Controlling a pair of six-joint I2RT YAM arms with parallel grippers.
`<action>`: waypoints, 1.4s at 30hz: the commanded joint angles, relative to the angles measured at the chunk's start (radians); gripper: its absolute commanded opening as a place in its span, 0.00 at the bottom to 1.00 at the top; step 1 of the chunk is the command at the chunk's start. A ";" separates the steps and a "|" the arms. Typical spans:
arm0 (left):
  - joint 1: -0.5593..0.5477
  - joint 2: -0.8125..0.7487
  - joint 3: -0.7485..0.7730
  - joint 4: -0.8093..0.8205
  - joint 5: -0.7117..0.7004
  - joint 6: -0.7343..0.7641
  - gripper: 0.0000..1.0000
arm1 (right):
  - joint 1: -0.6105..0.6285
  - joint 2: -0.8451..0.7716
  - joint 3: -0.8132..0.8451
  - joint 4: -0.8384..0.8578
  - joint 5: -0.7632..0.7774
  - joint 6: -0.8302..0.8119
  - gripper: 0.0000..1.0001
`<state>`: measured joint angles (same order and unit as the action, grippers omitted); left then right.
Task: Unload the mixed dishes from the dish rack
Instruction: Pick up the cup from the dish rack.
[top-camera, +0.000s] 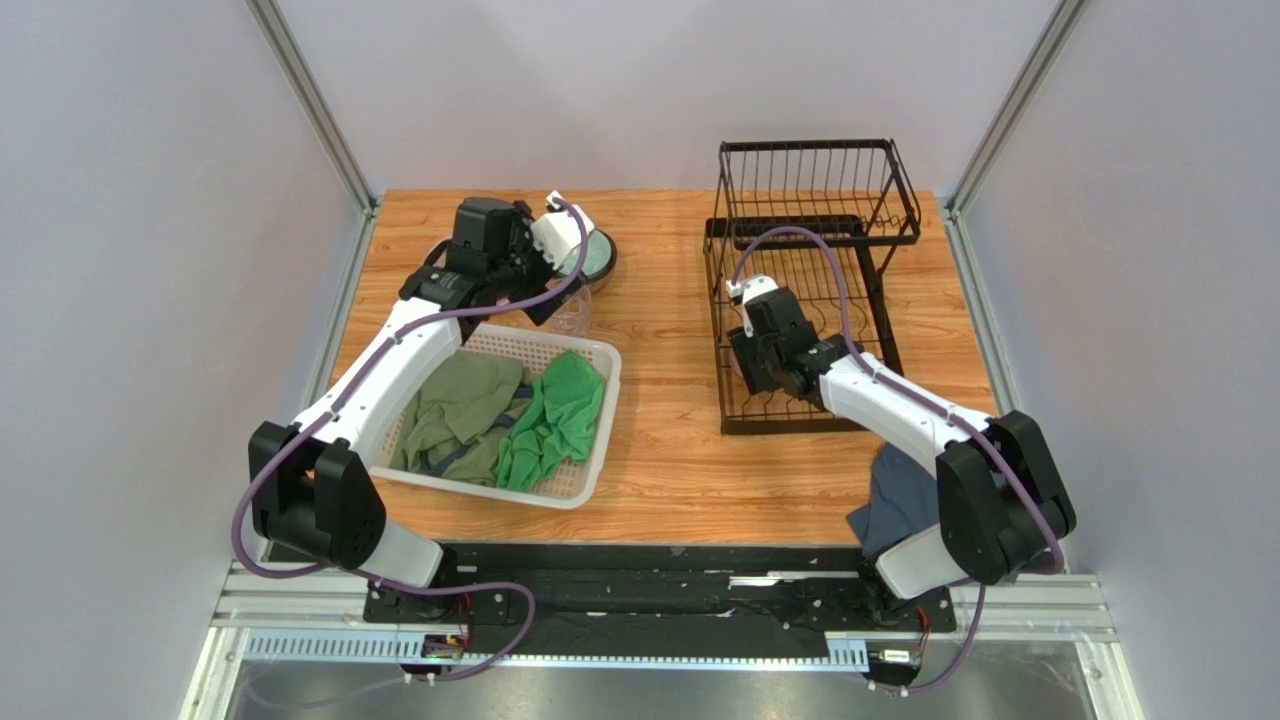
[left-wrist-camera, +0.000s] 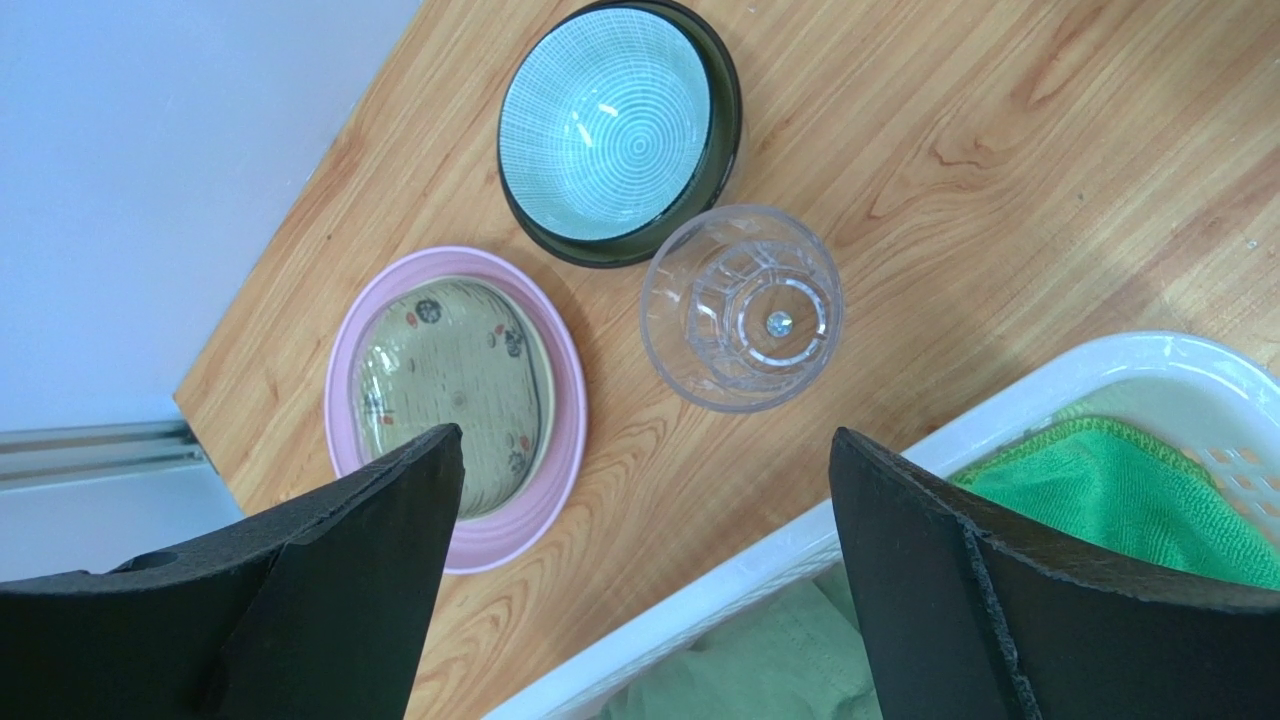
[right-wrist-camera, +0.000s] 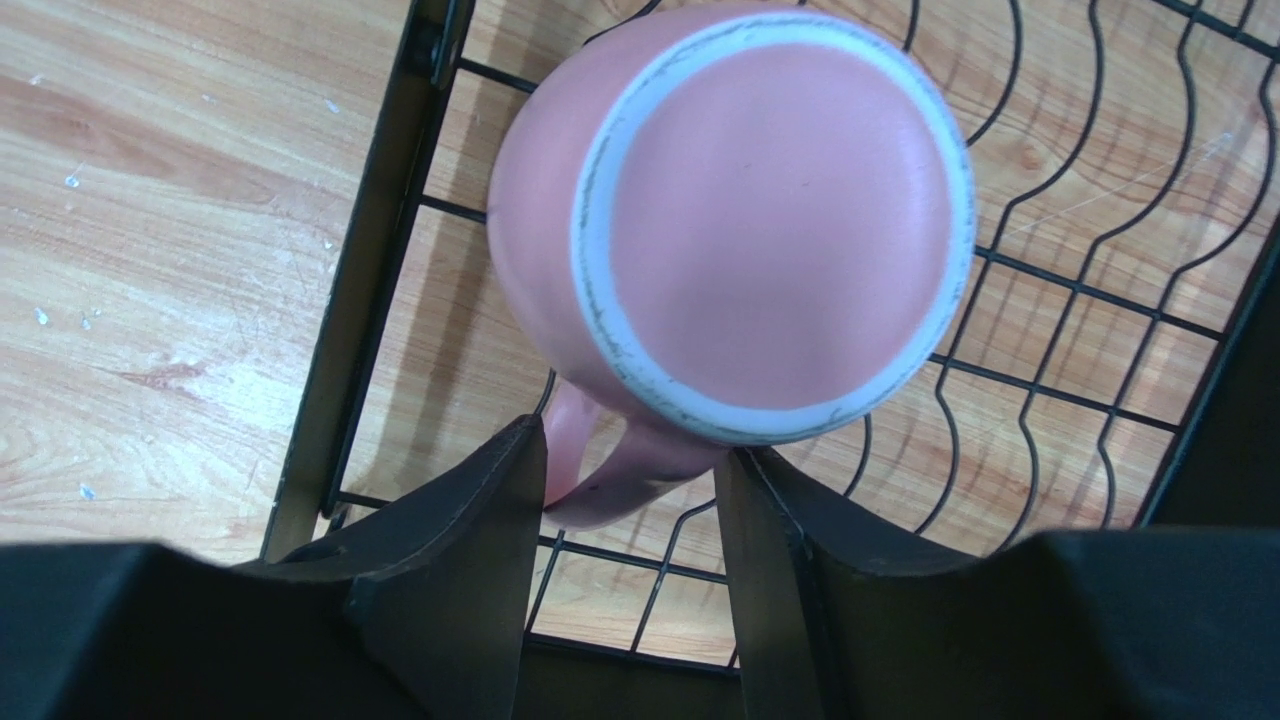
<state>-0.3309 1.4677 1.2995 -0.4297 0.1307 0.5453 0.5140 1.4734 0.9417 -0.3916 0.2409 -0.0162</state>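
Two pincers: the left pincer (left-wrist-camera: 643, 450) gapes wide, the clear glass cup (left-wrist-camera: 741, 308) on the surface (left-wrist-camera: 977, 180) just beyond its tips. The right pincer (right-wrist-camera: 631, 450) flanks the handle of the upturned pink mug (right-wrist-camera: 751, 210) in the dish rack (right-wrist-camera: 361, 300); whether it clamps, I cannot tell.

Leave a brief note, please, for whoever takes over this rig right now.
Left jaws: open, empty, above the cup.
Right jaws: either side of the mug handle; grip unconfirmed.
Done: teal bowl, cup, and cream plate stacked on pink plate, all on the table.
Left: mug, upside down in the rack lower tray; lift it out. No other dishes visible in the rack.
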 joint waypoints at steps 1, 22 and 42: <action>0.004 -0.044 -0.009 0.014 0.018 0.004 0.99 | -0.008 -0.018 -0.015 0.031 -0.034 -0.016 0.48; 0.007 -0.075 -0.049 0.039 0.024 -0.001 0.99 | -0.019 0.016 -0.030 0.088 -0.026 -0.030 0.36; 0.007 -0.089 -0.066 0.054 0.043 -0.018 0.99 | -0.029 -0.013 -0.027 0.082 -0.018 -0.028 0.01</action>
<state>-0.3302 1.4189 1.2350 -0.4137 0.1532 0.5430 0.4835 1.4876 0.9134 -0.3321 0.2226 -0.0345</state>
